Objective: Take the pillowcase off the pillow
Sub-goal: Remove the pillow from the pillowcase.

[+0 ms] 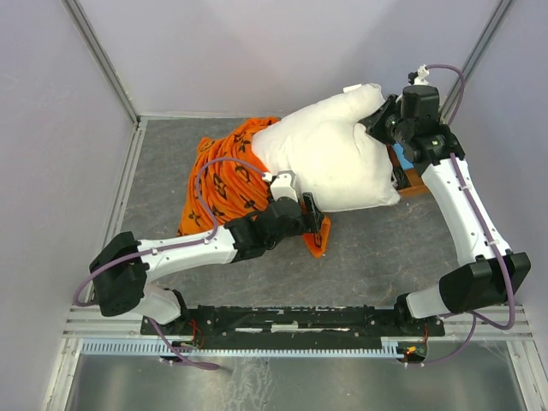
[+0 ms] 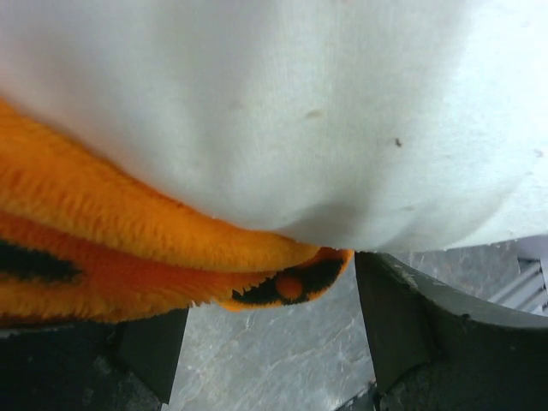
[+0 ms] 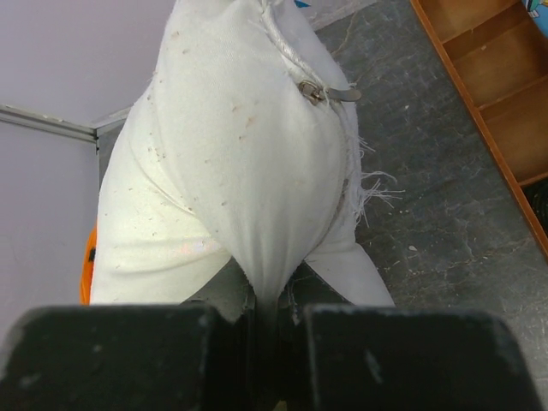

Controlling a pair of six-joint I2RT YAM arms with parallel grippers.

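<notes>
Pillow: white, mid-far bench, mostly bare.
Pillowcase: orange, bunched on pillow's left end.
Right pincer: clamped on pillow's far-right corner.
Left pincer: jaws apart at pillowcase's near hem.

One pillow; one pillowcase; two arms; one wooden tray.

Grey mottled table under orange pillowcase, white pillow, wooden box
</notes>
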